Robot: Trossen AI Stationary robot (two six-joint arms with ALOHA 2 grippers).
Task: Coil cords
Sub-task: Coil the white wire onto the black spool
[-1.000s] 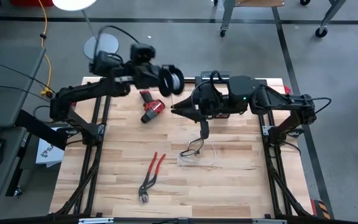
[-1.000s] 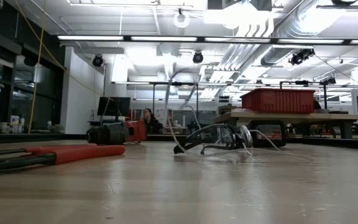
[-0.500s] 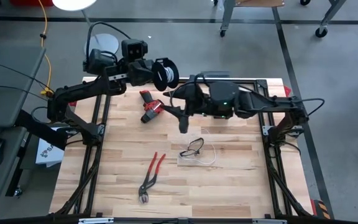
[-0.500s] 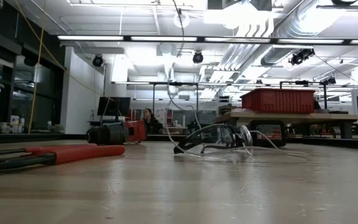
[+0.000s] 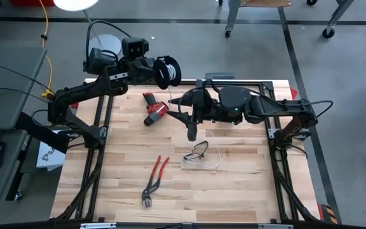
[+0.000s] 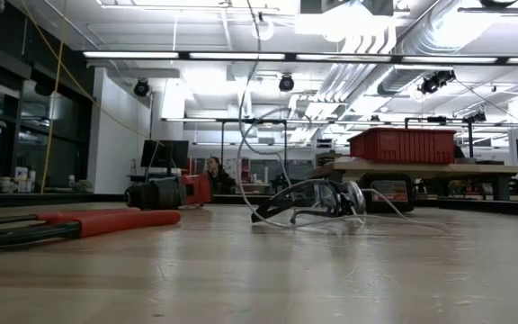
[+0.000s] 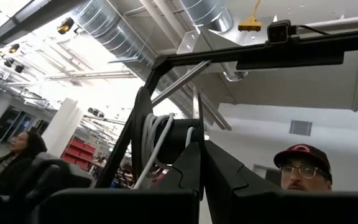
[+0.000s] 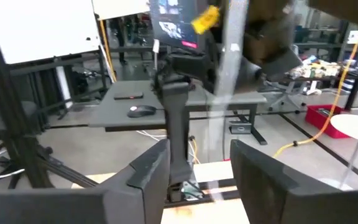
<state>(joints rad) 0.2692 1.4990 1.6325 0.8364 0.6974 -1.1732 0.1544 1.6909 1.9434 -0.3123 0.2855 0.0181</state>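
Left gripper clamped on spool, right gripper parted, cord beneath.

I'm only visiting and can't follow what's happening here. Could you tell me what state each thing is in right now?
Small black round spool: held up off the table, partly wound.
Thin white cord: hanging slack, its end lying on the table.
Left gripper: shut on the spool.
Right gripper: fingers apart, above the table.
Clear safety glasses: lying on the table.
Red-handled pliers: lying flat, handles spread.
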